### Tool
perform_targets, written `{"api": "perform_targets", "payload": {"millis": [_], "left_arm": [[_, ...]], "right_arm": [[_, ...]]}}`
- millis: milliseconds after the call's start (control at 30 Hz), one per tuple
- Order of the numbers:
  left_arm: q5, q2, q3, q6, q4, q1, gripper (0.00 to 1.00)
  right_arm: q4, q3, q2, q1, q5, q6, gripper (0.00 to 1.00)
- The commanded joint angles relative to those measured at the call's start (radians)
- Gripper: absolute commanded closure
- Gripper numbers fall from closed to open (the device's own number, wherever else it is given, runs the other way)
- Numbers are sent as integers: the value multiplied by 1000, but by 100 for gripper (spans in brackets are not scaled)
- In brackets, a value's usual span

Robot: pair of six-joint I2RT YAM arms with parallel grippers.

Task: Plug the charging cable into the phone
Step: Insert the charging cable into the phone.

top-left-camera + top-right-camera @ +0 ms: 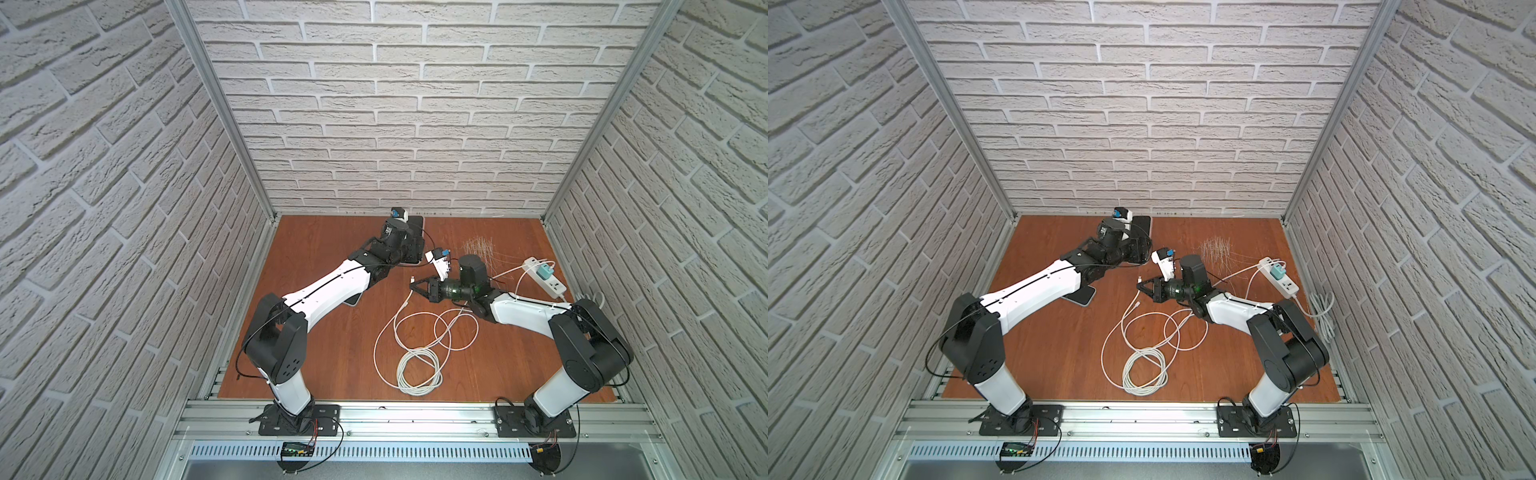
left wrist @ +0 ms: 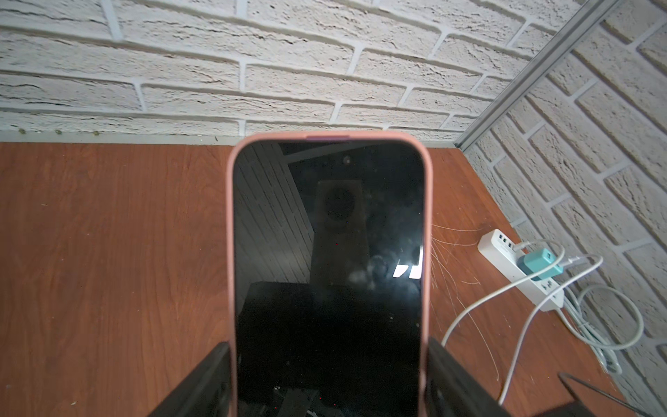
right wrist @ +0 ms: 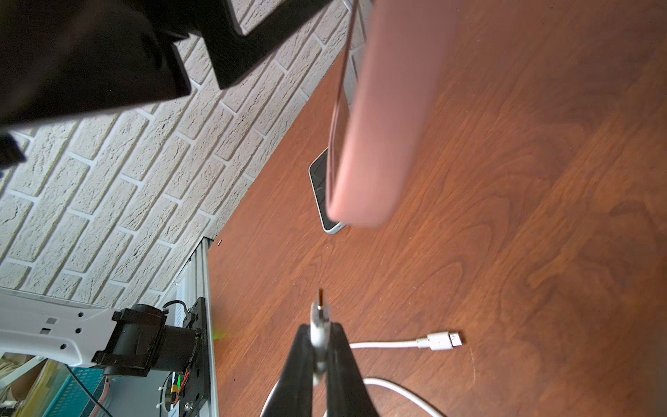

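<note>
left gripper (image 2: 328,346) clamped across pink-cased phone (image 2: 326,234), centre frame, held off the table | right gripper (image 3: 320,328) pinching cable plug (image 3: 320,310), lower centre, tip toward phone, apart | grasps done; aligning, inserting left

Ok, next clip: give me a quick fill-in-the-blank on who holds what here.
The left gripper holds a phone in a ____ case. The right gripper is shut on the cable connector, which is ____ yet in the phone. The teal charger sits in a ____ power strip. A second phone lies on the table under the ____ arm.
Missing words: pink; not; white; left.
</note>
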Motion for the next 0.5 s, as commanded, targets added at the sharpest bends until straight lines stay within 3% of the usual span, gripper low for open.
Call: {"api": "perform_targets", "payload": {"millis": [0, 467], "left_arm": [[33, -40, 7, 34, 128, -11, 100], [19, -2, 57, 48, 81, -50, 100]], "right_arm": [[77, -9, 6, 5, -32, -20, 97], [112, -69, -67, 4, 91, -39, 97]]}}
